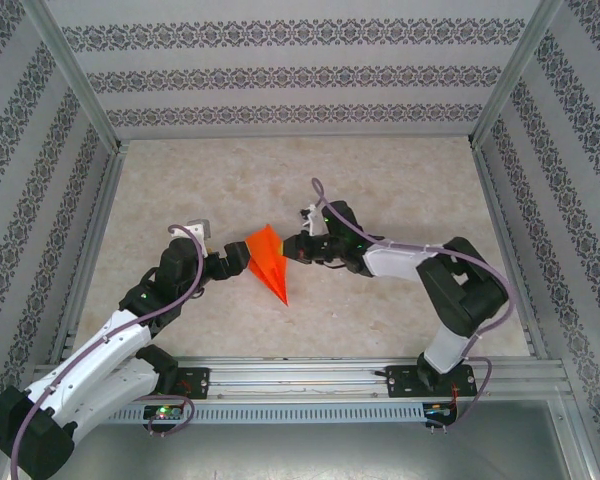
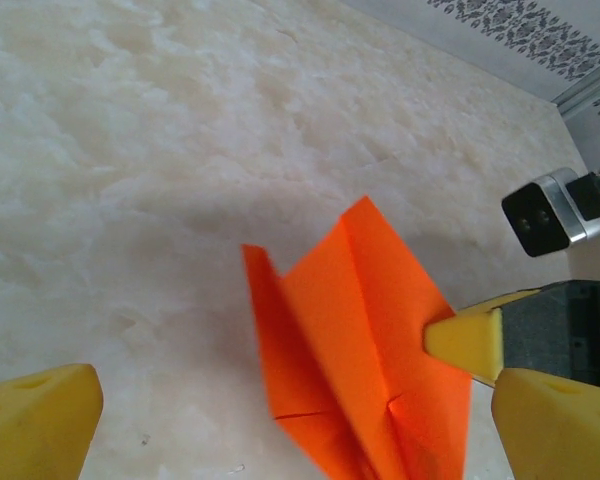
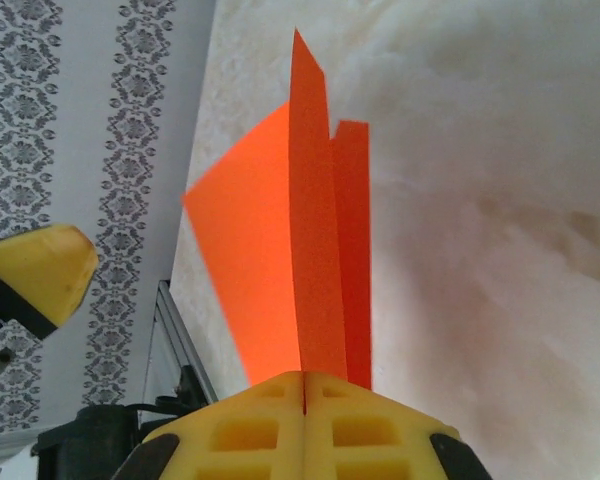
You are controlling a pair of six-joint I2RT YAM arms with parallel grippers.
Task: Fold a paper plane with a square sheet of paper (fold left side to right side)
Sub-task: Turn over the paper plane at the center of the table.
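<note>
The small orange-red folded paper plane point(image 1: 268, 262) is held mid-table above the pale marbled tabletop point(image 1: 400, 190), point toward the near edge. The black-and-yellow left gripper point(image 1: 241, 258) sits just left of it. The matching right gripper point(image 1: 293, 250) clamps its right edge, holding it up.

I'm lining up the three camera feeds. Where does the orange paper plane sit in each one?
Top external: paper plane at centre, sharp tip toward the near edge.
Left wrist: lower centre-right, running off the bottom edge.
Right wrist: centre, rising from the bottom.
Shared landmark: the right gripper, shut on the plane.
</note>
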